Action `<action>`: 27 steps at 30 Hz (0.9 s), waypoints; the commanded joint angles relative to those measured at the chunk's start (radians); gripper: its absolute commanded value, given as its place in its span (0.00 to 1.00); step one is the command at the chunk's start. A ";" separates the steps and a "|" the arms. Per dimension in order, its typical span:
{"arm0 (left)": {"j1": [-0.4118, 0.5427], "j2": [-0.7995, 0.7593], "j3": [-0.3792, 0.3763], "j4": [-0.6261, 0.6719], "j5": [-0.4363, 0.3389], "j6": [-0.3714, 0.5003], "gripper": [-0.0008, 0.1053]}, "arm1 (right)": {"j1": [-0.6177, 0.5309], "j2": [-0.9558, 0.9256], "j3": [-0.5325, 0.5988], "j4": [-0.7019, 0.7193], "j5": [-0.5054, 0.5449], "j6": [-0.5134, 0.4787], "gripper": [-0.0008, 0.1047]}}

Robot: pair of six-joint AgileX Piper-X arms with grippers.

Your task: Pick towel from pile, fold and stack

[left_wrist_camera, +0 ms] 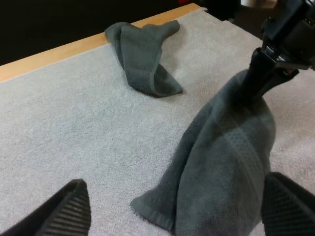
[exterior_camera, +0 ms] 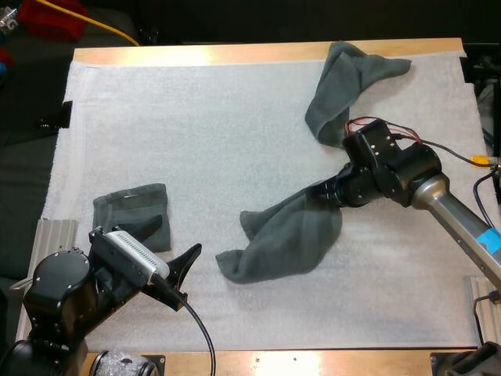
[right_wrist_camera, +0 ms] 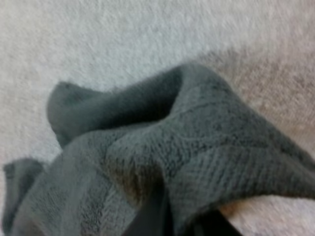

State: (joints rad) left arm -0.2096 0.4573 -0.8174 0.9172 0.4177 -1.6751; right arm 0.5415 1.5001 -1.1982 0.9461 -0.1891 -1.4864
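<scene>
The fingers of your right gripper (exterior_camera: pixel 327 193) are clamped on one end of a dark grey-green terry towel (exterior_camera: pixel 283 244). That end is raised, and the rest drapes down onto the white cloth mat (exterior_camera: pixel 203 133) near its middle. The fingers (left_wrist_camera: pixel 66 212) of your left gripper (exterior_camera: pixel 169 244) stand wide apart, clear of any cloth, just beside a small folded grey-green towel (exterior_camera: pixel 129 210) lying flat at the mat's near left. A second, crumpled grey-green towel (exterior_camera: pixel 348 86) lies at the far right, close beside the right gripper.
</scene>
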 commanded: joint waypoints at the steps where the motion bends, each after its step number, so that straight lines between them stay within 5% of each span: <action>1: -0.005 0.000 -0.007 -0.002 0.005 -0.010 0.66 | -0.002 -0.009 -0.006 -0.041 0.013 -0.011 0.01; 11: -0.005 0.000 -0.007 -0.002 0.005 -0.010 0.66 | -0.002 0.095 -0.006 -0.157 0.118 0.003 0.02; 18: -0.005 0.000 -0.007 -0.002 0.005 -0.010 0.66 | -0.002 0.168 -0.006 -0.226 0.209 0.003 0.17; 27: -0.005 0.000 -0.007 -0.002 0.005 -0.010 0.66 | -0.002 0.168 -0.014 -0.469 0.136 0.010 0.14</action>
State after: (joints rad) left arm -0.2096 0.4573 -0.8174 0.9172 0.4177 -1.6751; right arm 0.5415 1.6786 -1.2015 0.5004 -0.0406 -1.4780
